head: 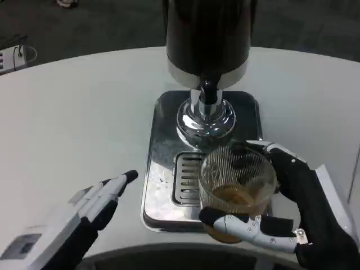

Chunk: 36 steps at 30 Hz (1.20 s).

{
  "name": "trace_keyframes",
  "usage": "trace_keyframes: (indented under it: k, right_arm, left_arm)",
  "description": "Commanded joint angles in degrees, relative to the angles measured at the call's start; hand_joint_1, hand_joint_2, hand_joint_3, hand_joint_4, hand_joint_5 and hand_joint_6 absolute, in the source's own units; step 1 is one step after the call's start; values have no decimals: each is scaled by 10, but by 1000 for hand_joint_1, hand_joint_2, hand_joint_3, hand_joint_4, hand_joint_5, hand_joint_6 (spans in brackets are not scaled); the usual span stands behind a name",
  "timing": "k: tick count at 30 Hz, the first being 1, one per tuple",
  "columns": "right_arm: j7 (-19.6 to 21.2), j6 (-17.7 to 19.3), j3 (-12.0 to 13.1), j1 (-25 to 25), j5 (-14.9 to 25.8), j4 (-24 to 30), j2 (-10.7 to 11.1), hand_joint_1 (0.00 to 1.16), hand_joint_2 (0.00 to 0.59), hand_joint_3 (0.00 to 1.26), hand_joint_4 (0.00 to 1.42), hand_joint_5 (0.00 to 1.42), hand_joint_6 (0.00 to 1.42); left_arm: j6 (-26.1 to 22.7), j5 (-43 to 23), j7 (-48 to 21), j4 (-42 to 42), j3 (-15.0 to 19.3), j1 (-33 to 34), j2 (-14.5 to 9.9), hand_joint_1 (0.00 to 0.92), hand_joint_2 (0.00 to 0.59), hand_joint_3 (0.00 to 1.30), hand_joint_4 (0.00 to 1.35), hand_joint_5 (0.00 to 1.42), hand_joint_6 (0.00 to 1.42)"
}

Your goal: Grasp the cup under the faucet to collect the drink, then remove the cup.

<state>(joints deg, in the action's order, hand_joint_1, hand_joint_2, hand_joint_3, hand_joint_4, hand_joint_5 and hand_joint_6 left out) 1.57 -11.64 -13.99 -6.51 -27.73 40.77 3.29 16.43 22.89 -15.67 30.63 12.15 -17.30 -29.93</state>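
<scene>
Holding the ribbed glass cup (pixel 237 183) at lower centre-right of the frame, my right robot hand (pixel 281 214) wraps it, fingers in front and behind. Amber drink sits in its bottom. The cup is over the drip tray (pixel 163 169), in front of and below the dispenser's faucet (pixel 208 93). My left robot hand (pixel 95 199) is held open above the white worktop (pixel 84 112), lower left. I judge collecting looks finished; next I must draw the cup away level, without spilling.
</scene>
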Motion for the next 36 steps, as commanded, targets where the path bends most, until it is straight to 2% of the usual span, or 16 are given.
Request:
trace_keyframes:
  k: [1, 4, 10, 18, 36]
  right_arm:
    - [-45, 11, 22, -35, 28, 72, 28, 976, 207, 970, 1196, 1358, 1424]
    - [-69, 11, 39, -51, 43, 100, 42, 976, 207, 971, 1197, 1358, 1424]
    - [-99, 7, 65, -70, 69, 147, 56, 976, 207, 971, 1197, 1358, 1424]
    - [-122, 8, 87, -83, 85, 173, 69, 976, 207, 974, 1197, 1371, 1424]
    - [-138, 5, 95, -93, 87, 192, 66, 970, 205, 987, 1197, 1372, 1424]
  left_arm:
    - [28, 4, -7, 27, 1, -27, -8, 0, 47, 0, 0, 0, 6]
    - [37, 9, -9, 41, 0, -37, -11, 0, 47, 0, 0, 0, 2]
    - [48, 25, -24, 71, 0, -49, -22, 0, 49, 0, 0, 0, 0]
    - [43, 66, -37, 96, 11, -33, -33, 0, 50, 0, 0, 0, 0]
    - [35, 70, -52, 83, 25, -10, -39, 0, 54, 0, 0, 0, 0]
